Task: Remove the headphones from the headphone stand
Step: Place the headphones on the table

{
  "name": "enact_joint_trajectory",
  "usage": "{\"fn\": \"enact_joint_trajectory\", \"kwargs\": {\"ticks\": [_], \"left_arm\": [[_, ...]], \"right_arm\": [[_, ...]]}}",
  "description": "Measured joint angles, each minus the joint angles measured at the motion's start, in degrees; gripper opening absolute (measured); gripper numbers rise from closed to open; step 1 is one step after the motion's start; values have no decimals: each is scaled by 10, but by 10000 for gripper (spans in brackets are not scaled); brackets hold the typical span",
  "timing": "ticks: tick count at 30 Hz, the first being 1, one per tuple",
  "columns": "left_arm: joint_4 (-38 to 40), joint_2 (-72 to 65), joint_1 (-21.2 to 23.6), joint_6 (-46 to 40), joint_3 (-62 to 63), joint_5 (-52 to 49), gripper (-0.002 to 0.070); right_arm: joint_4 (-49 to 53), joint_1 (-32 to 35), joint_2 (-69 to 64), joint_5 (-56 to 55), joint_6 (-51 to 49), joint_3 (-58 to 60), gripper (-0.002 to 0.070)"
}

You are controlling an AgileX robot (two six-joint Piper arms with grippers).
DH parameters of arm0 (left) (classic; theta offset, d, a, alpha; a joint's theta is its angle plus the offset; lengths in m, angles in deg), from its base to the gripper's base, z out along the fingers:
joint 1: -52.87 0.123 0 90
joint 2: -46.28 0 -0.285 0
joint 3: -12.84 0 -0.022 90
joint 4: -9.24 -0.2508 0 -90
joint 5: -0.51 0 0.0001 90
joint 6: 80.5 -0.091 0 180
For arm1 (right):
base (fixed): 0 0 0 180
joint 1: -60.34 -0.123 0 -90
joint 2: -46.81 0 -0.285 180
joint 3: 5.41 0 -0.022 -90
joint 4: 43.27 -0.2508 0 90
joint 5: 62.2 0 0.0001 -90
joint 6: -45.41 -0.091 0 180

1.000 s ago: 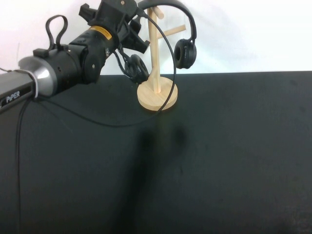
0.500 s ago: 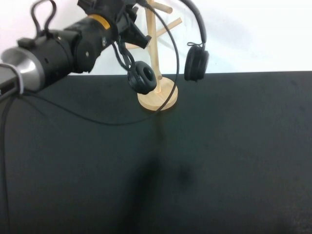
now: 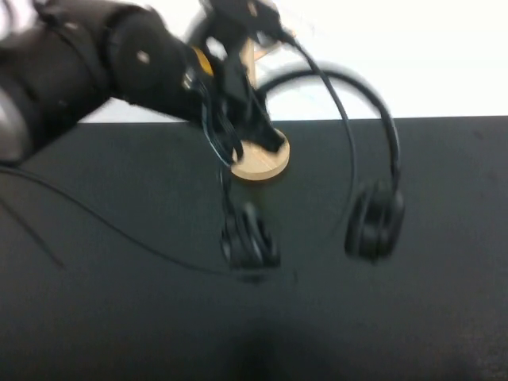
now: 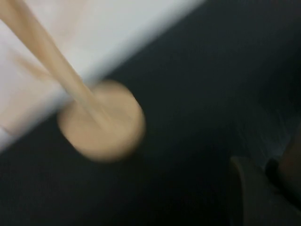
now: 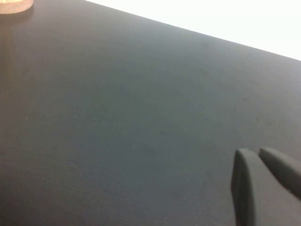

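Note:
The black headphones [image 3: 375, 218] hang clear of the wooden headphone stand [image 3: 258, 159], in the air over the black table. One ear cup [image 3: 248, 238] dangles in front of the stand's base, the other hangs to the right, and the headband [image 3: 349, 79] arcs between them. My left gripper [image 3: 242, 119] is shut on the headband's left end, in front of the stand's pole [image 3: 248, 55]. The left wrist view shows the stand's base [image 4: 101, 127] and pole, blurred. My right gripper [image 5: 257, 162] is shut and empty, well above the table, and is out of the high view.
The black table mat [image 3: 413, 317] covers the whole front area, with a white wall behind it. A thin black cable [image 3: 119, 234] loops through the air from my left gripper back to my left arm. The stand's base edge shows in the right wrist view [image 5: 11, 5].
My left arm has swung down and toward the front with the headphones. They have come off the stand's pegs and now hang lower and further right. The stand stays in place.

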Motion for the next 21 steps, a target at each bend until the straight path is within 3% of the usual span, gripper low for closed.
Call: {"fn": "enact_joint_trajectory", "kwargs": {"ticks": [4, 8, 21], "left_arm": [[0, -52, -12, 39, 0, -80, 37], [-3, -117, -13, 61, 0, -92, 37], [-105, -274, -12, 131, 0, 29, 37]], "right_arm": [[0, 0, 0, 0, 0, 0, -8], [0, 0, 0, 0, 0, 0, -8], [0, 0, 0, 0, 0, 0, -8]]}}
